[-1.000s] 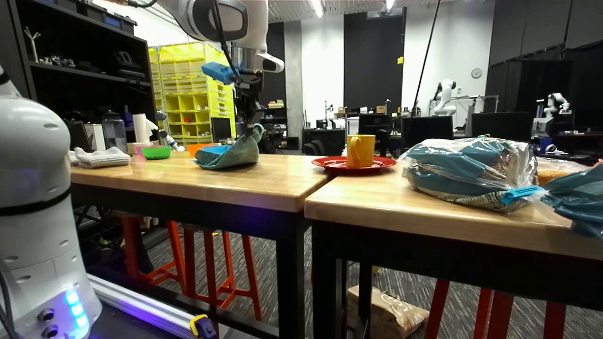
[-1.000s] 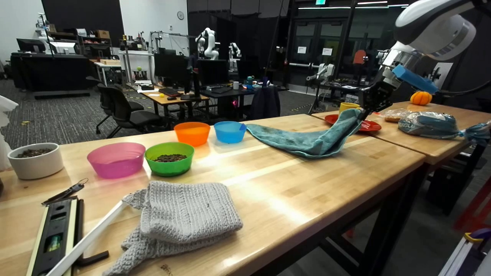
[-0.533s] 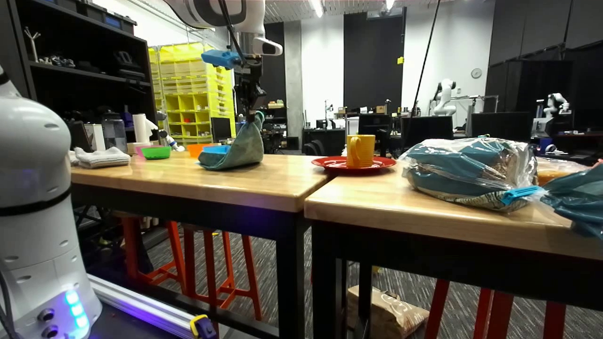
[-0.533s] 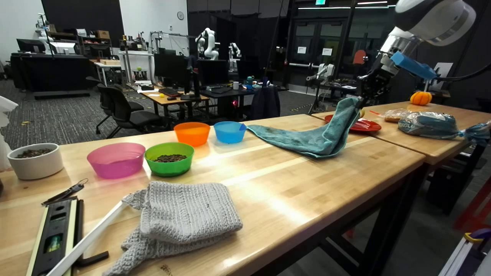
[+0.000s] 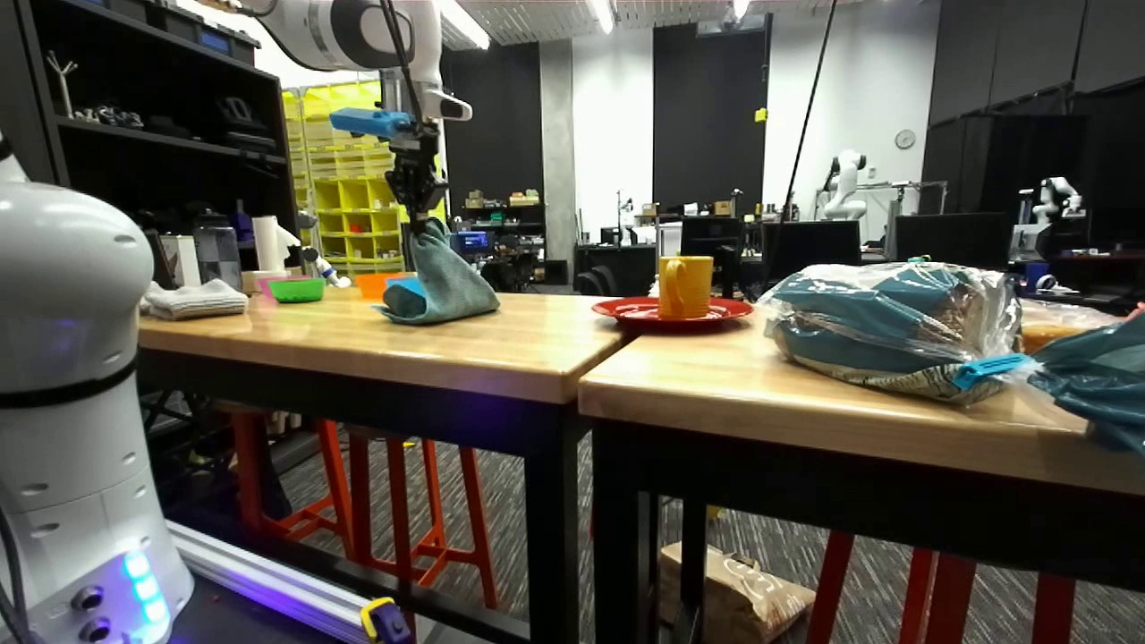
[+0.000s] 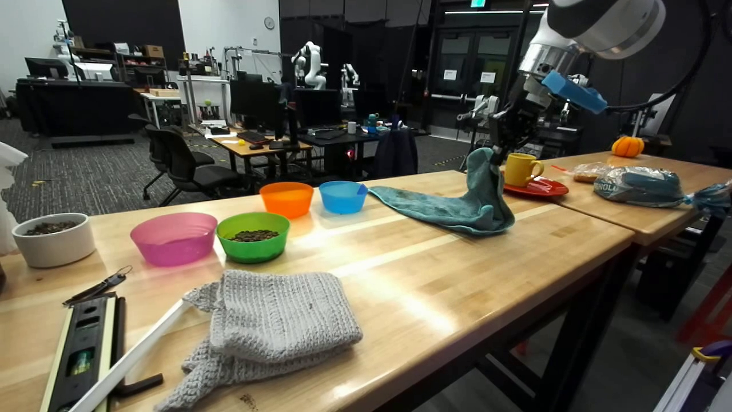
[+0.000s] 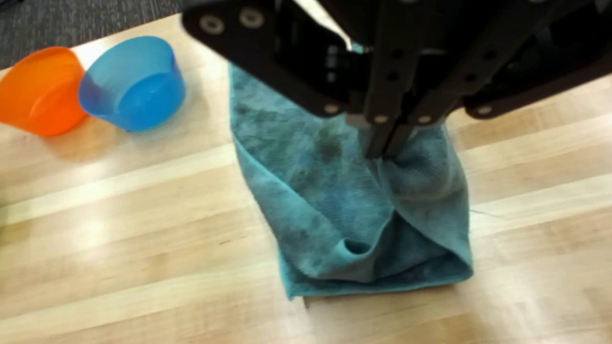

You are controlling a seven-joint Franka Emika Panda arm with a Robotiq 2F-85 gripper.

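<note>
i have my gripper point(image 7: 384, 152) clenched on a raised part of the teal towel point(image 6: 452, 212), the rest lying on the table point(image 6: 434, 280); in an exterior view, the blue bowl point(image 6: 343, 198) sits left of it, the red plate point(image 6: 553, 187) right.

The cloth point(image 6: 457, 210) is teal and soft, with a paler border and some darker patches, which the wrist view shows. One end of it is pinched between the jaws, which are pressed together, and this part rises almost upright above several loose folds. The remaining part lies on the wooden surface point(image 6: 412, 280), extending flat near the blue bowl point(image 6: 343, 198).
</note>
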